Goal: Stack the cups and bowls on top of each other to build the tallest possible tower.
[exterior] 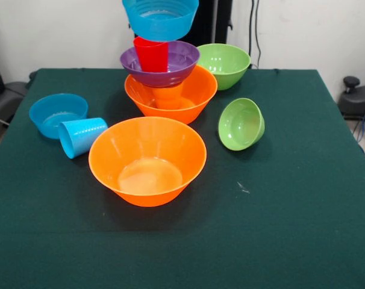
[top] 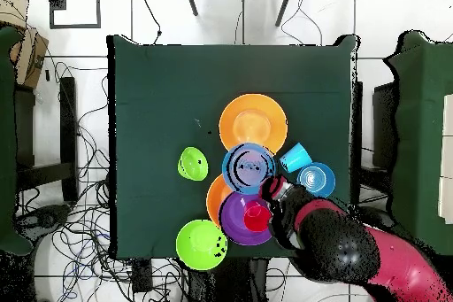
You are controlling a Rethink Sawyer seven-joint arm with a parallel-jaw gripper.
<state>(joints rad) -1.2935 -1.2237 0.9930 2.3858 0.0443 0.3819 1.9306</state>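
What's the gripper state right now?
Gripper: closed. It holds a blue bowl in the air, itself seen only from overhead.

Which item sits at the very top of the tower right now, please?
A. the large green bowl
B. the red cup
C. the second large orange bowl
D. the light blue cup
B: in the front view the red cup tops the tower, standing in the purple bowl.
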